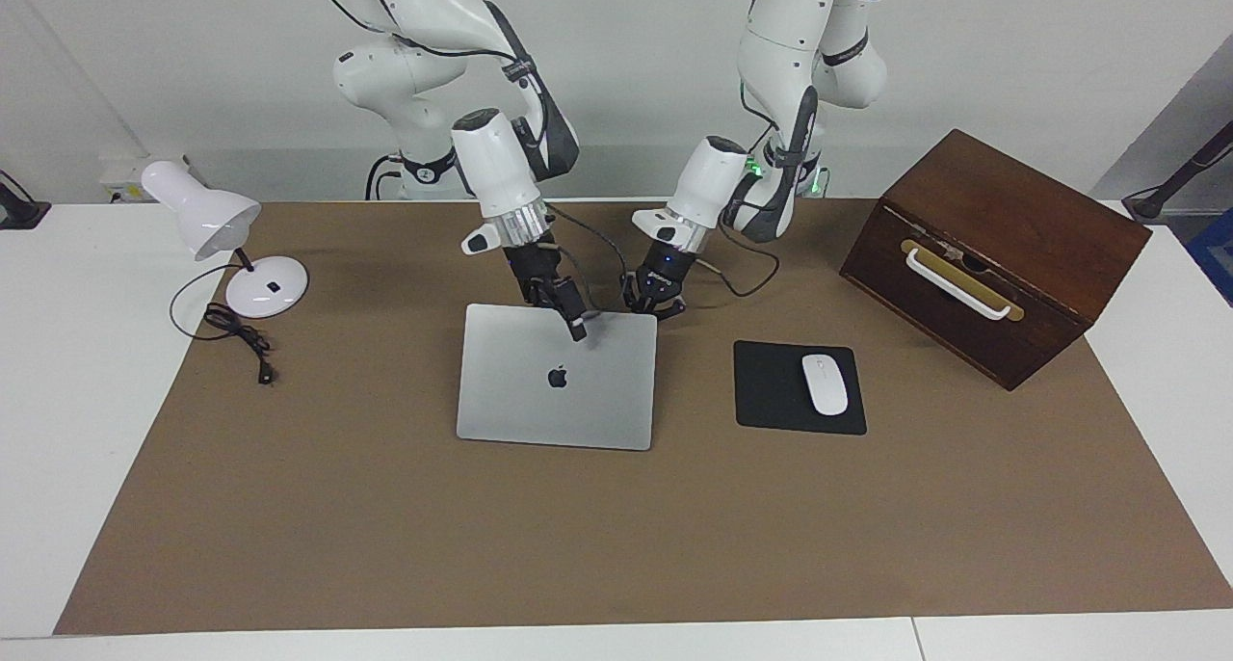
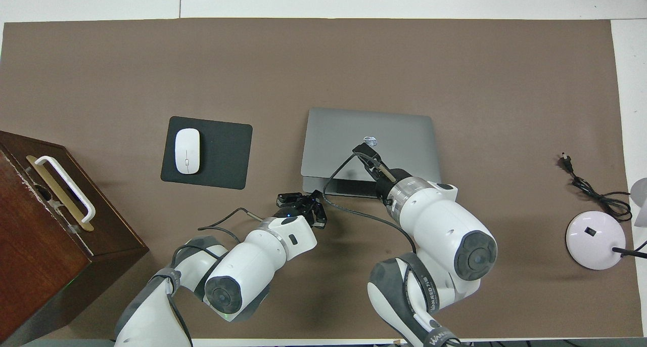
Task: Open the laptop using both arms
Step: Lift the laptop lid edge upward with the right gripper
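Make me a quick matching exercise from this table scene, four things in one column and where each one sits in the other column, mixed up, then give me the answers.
Things:
1. laptop
2. mouse
3. wooden box
4. desk lamp

Places or states:
A. at the right arm's end of the table, cable beside it
B. lid partly open, right gripper over it and left gripper by its corner
C. on the black mouse pad
D. at the left arm's end of the table, white handle on it

Pairs: 1-B, 2-C, 3-D, 4-A
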Controlling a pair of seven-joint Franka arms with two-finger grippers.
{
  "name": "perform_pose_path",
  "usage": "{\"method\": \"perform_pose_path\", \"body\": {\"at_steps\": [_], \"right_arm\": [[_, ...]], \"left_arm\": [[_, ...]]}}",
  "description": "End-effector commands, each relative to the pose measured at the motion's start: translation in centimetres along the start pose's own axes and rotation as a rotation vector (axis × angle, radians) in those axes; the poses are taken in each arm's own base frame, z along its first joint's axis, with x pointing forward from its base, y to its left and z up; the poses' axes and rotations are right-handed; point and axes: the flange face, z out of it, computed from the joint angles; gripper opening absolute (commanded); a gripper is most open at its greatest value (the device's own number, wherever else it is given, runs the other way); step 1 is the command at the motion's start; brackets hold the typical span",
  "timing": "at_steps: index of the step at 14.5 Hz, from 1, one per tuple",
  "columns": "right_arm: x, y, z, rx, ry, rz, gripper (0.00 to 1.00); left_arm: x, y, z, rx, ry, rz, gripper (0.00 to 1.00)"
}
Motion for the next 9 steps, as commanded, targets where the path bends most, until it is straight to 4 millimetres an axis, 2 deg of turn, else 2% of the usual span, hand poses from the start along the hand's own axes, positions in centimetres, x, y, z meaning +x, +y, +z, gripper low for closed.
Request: {"method": "perform_pose_path", "body": {"at_steps": [1,4,9], "right_arm": [[1.1,-0.7,0.7,-0.03,-0.012,-0.04,1.0],[1.7,-0.4,0.8,-0.056,-0.021,-0.063,1.0],[1.9,-2.5,0.6,-0.092,-0.058,-0.07,1.0]], "left_arm": [[-0.8,-1.1,1.1,0.007,-0.015,0.003,0.0],[-0.7,-1.1,1.1,0.006,-0.014,0.003,0.0],[-0.7,-1.1,1.1,0.006,-0.014,0.001,0.0]]}}
